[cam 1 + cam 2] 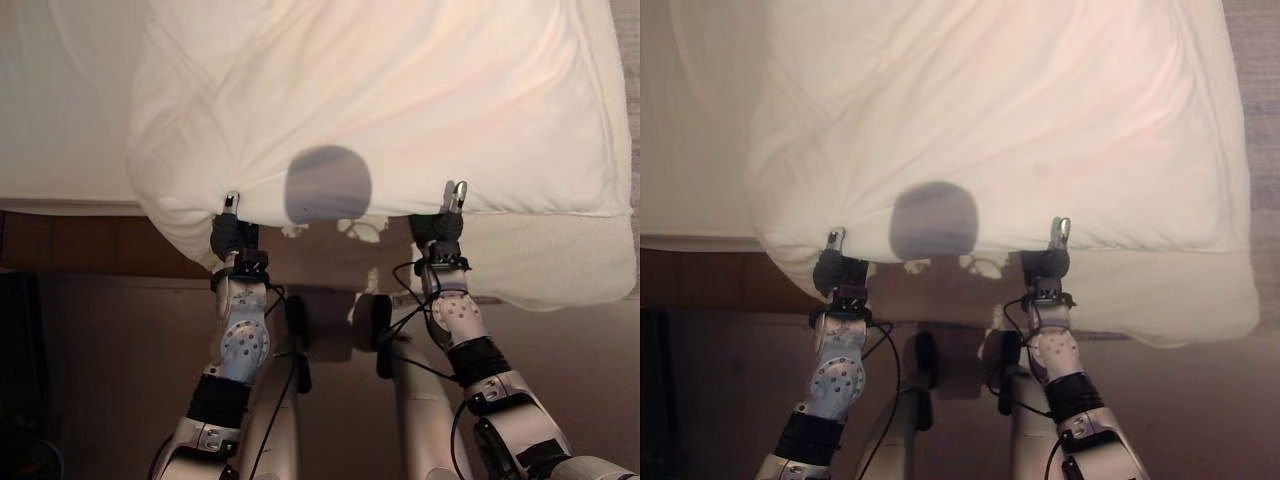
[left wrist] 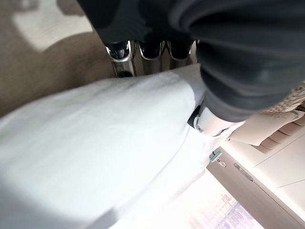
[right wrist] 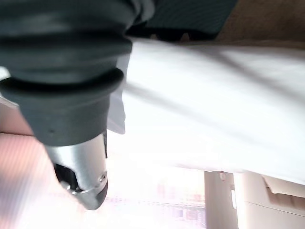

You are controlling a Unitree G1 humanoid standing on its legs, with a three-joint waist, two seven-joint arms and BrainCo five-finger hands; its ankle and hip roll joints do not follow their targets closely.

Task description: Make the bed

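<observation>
A white duvet [image 1: 380, 100] lies rumpled over the bed, its near edge hanging past the mattress side on the right. My left hand [image 1: 232, 235] grips that near edge at its left corner, with the thumb on top of the cloth. In the left wrist view the duvet [image 2: 95, 157] passes between the fingers [image 2: 127, 51] and the thumb. My right hand [image 1: 440, 228] is open at the same edge further right, thumb over the fabric. The right wrist view has the duvet [image 3: 214, 105] running past that hand's dark cover [image 3: 62, 71].
Bare sheet on the mattress [image 1: 60, 120] shows to the left of the duvet. The brown wooden bed side [image 1: 90, 245] runs below it, with brown floor [image 1: 120, 360] beneath. A dark object [image 1: 18, 380] stands at the lower left.
</observation>
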